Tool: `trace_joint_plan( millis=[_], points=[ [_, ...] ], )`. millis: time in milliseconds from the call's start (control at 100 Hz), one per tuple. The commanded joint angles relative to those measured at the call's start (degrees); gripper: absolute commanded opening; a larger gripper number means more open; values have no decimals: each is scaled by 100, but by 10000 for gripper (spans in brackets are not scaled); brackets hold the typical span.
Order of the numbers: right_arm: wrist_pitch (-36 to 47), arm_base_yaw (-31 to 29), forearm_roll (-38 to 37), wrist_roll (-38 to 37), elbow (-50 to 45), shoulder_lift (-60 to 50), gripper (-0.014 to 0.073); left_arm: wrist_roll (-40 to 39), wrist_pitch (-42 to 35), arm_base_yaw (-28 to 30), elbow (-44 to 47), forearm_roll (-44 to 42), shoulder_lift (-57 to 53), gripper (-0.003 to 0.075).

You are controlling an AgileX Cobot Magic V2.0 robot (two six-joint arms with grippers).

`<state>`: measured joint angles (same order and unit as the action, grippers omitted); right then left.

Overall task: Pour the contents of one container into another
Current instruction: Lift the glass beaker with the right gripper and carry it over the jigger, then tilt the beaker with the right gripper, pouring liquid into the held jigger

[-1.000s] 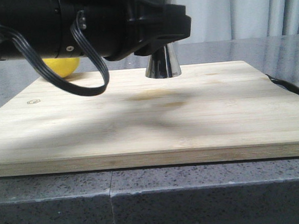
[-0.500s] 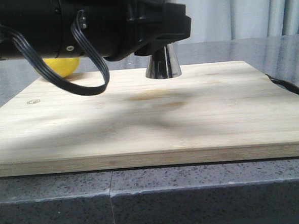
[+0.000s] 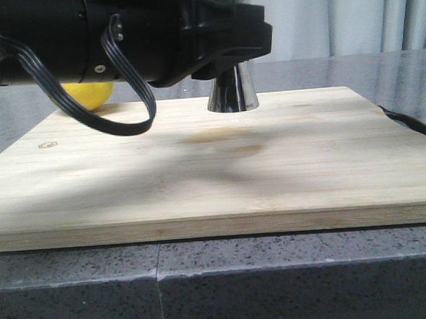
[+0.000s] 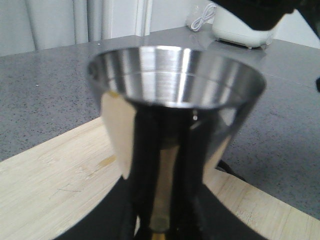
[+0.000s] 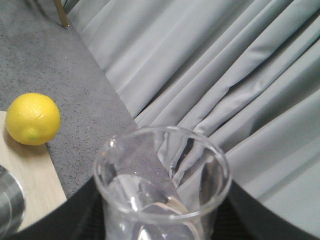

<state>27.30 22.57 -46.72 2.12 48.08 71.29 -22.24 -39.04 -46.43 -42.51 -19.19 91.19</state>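
Note:
The steel jigger (image 3: 232,93) is held upright in the air above the wooden board (image 3: 214,174); only its lower cone shows under my left arm. In the left wrist view its upper cone (image 4: 175,75) fills the frame, and my left gripper (image 4: 160,220) is shut on its narrow waist, a black finger (image 4: 105,220) on either side. My right gripper (image 5: 162,225) is shut on the clear glass beaker (image 5: 162,185), held in the air beside the jigger's rim (image 5: 7,202). I cannot make out any liquid in the beaker. The front view shows neither the beaker nor the right gripper.
A yellow lemon (image 3: 86,95) lies on the board, at its back left corner. A black strap (image 3: 410,122) lies off the board's right edge. A white appliance (image 4: 240,32) stands on the counter, and grey curtains hang behind.

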Motion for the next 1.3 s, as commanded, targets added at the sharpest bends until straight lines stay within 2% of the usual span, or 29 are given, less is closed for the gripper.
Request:
trace_joint_plan(
  millis=[0, 220, 420, 1150, 1290],
  points=[
    [456, 6, -26, 54, 212, -187, 234, -51, -479, -18, -191, 74, -259, -19],
    [600, 6, -126, 54, 212, -187, 234, -51, -479, -18, -191, 74, -259, -19],
    [600, 6, -585, 54, 212, -187, 234, -51, -479, -18, -191, 60, -259, -19],
    [575, 6, -1012, 75, 212, -187, 234, -100, -479, -18, -191, -129, -259, -19],
    [504, 6, -1051, 316, 220, -187, 234, -100, -479, -18, -191, -129, -259, -19]
  ],
)
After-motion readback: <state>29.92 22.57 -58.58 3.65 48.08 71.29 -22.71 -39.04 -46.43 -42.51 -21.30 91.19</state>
